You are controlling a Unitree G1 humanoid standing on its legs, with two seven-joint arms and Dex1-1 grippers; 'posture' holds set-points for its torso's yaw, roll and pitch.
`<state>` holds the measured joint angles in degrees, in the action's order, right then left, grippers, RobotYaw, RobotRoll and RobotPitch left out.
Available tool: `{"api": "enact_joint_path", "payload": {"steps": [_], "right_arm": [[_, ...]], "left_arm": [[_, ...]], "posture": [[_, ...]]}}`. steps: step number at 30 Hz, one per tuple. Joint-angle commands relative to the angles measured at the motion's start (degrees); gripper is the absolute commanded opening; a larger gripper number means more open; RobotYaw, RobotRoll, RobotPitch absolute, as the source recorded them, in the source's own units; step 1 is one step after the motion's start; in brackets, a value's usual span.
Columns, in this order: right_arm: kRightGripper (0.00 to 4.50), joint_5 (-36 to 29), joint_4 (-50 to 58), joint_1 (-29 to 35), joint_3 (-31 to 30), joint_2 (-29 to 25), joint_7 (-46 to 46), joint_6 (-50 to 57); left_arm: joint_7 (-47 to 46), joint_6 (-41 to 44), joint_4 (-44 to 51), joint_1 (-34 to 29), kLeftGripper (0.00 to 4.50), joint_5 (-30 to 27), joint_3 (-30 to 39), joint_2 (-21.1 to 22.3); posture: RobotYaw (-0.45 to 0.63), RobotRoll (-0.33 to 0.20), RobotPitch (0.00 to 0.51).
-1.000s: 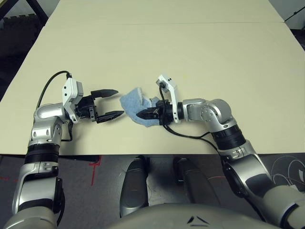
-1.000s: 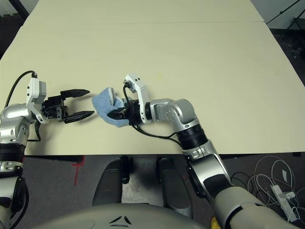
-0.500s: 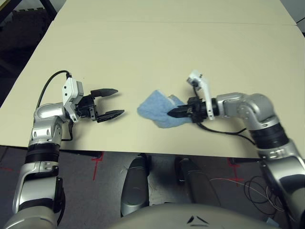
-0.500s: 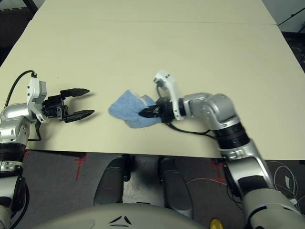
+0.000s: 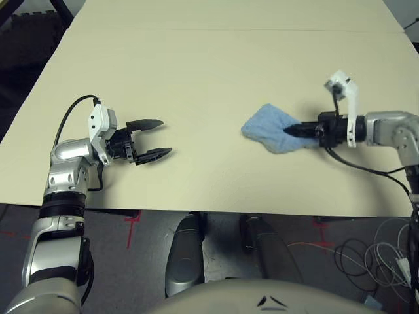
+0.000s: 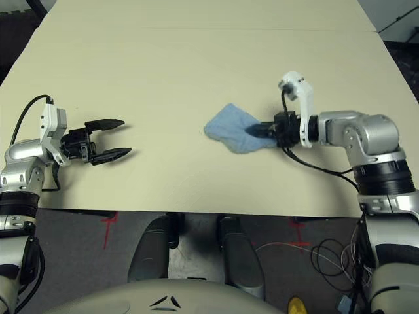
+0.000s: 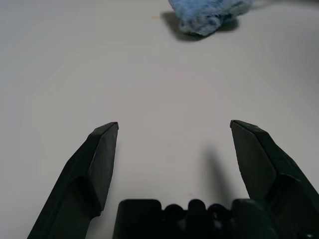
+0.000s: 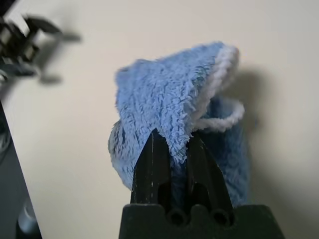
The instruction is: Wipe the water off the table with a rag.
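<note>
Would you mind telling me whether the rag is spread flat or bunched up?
Bunched up: the rag lies crumpled on the table, its hem curling over where the right gripper pinches it.

One rag pinched between the right gripper's jaws, one table, two grippers; left gripper jaws apart
</note>
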<state>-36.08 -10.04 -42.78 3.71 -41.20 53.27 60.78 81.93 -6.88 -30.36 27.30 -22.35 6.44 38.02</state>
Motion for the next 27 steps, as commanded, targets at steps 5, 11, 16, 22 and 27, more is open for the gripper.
{"api": "enact_joint_path", "payload": {"steps": [5, 11, 16, 22, 27], "right_arm": [[0.05, 3.8, -12.7, -8.2, 4.7, -6.1, 0.3, -5.3], [0.05, 9.9, -23.6, -9.8, 3.0, -9.7, 2.1, -11.5], [0.05, 15.6, -31.0, -7.6, 2.1, -9.5, 0.3, -17.6], [0.78, 21.3, -38.5, -5.2, 1.7, -8.0, -4.2, -24.9], [2.58, 26.1, -40.3, -4.3, 0.1, -7.7, -6.1, -31.8]], "left_arm": [[0.9, -1.7, -3.1, 1.2, 4.5, 1.1, -1.1, -0.6], [1.0, -2.3, -3.8, 1.6, 4.5, 1.1, -1.2, -0.9], [1.1, -2.5, -3.8, 1.3, 4.5, 0.9, -1.1, -0.9], [1.1, -2.3, -3.2, 0.7, 4.5, 0.7, -1.0, -0.6], [0.9, -1.7, -2.7, 0.6, 4.5, 0.5, -0.9, -0.5]], "posture": [[0.12, 0.0, 0.226], [0.11, 0.0, 0.222], [0.12, 0.0, 0.221], [0.12, 0.0, 0.226], [0.12, 0.0, 0.23]]}}
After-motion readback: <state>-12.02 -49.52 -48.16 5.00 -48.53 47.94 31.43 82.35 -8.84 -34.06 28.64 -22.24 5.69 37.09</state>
